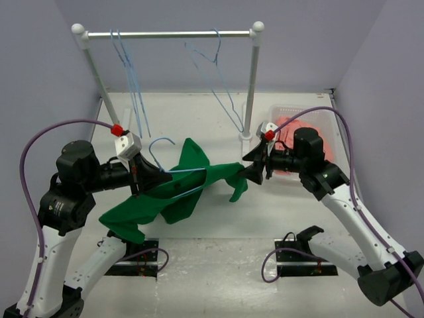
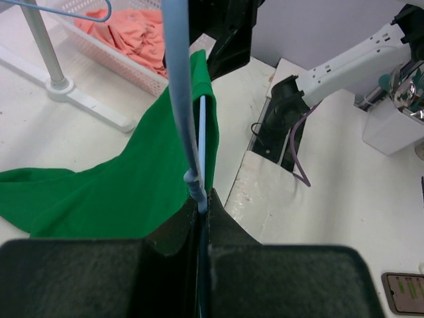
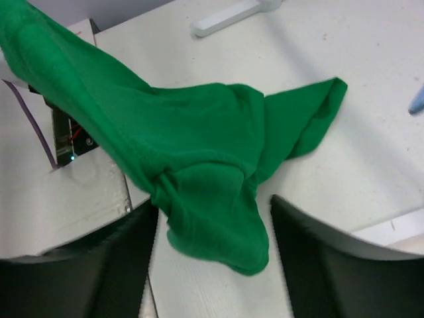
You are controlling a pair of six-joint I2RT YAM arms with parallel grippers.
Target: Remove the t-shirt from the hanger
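The left gripper (image 2: 202, 205) clamps the blue hanger (image 2: 175, 79); the right gripper (image 3: 213, 205) gapes wide around the t-shirt (image 3: 199, 132). A shallow bite may slip off

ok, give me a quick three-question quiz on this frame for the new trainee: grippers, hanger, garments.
1. True or false: the left gripper is shut on the blue hanger.
2. The salmon-pink garment is: A on the rack, B in the white basket, C on the hanger.
3. Which arm's gripper is at the t-shirt end nearest the basket?
Key: 1 true; 2 B; 3 the right gripper.
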